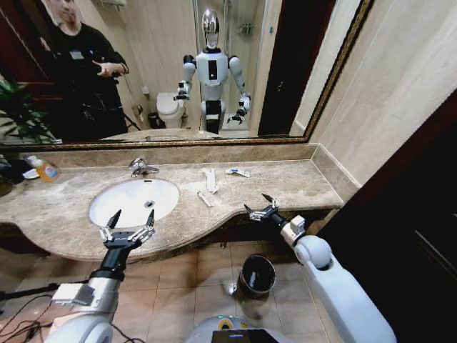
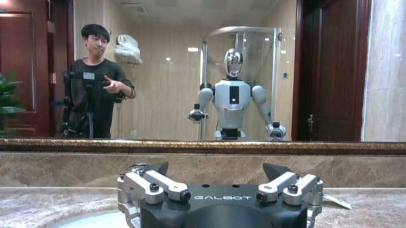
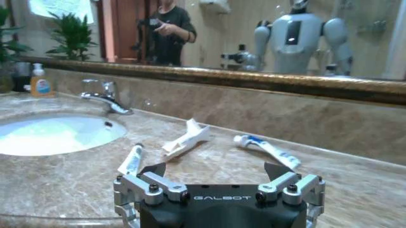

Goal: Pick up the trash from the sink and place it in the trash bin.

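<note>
- The trash lies on the marble table beside the sink [image 1: 107,207], not in the basin: a small white tube [image 1: 205,199], a crumpled white wrapper [image 1: 211,179] and a white tube with blue print [image 1: 238,172].
- The right tool [image 1: 258,208] hovers at the table's front edge, fingers spread and holding nothing. All three pieces lie ahead of it, toward the mirror and toward the sink.
- From the right wrist view, the small tube [image 3: 132,159] is closest, its long axis running roughly away from the tool, with the wrapper [image 3: 185,139] just past it.
- The left tool [image 1: 131,229] hangs released over the front rim of the sink, farther from the pieces, so the right arm looks the better placed.
- The trash bin [image 1: 257,275] stands on the floor below the table, near the right arm.
</note>
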